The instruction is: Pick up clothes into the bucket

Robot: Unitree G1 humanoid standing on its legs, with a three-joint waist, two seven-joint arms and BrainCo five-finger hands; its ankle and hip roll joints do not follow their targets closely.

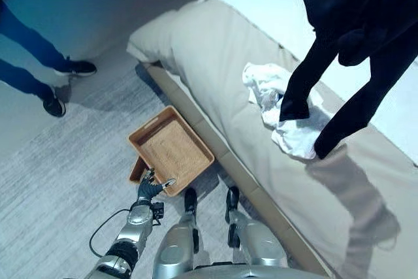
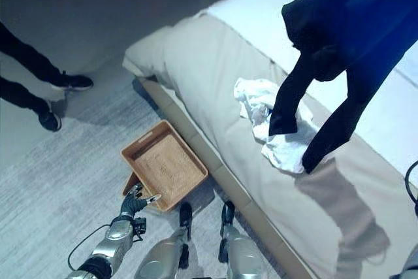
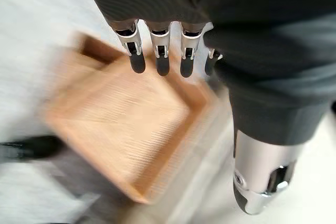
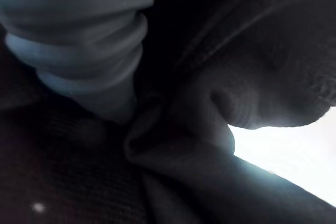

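Since the task wants clothes in the bucket, items are listed by their place rel. to the fingers.

1. Dark garment (image 1: 366,37): hangs high over the bed (image 1: 215,63), sleeves dangling free. Prob. lifted clear so it can swing across to the floor. The right wrist view shows bunched dark cloth close up; the right hand's fingers are buried in it, so can't tell their state.
2. White garment (image 1: 277,106): crumpled on the bed, directly below the hanging sleeves, not yet collected.
3. Bucket, a shallow tan woven tray (image 1: 171,149): on the floor beside the bed, empty, just ahead of the left fingers (image 3: 161,51).
4. Left hand (image 1: 150,189): low by the tray's near corner, fingers straight and relaxed, holding nothing; poss. there to steady the tray.
5. A person's legs (image 1: 32,63): well beyond the tray, far from both hands.
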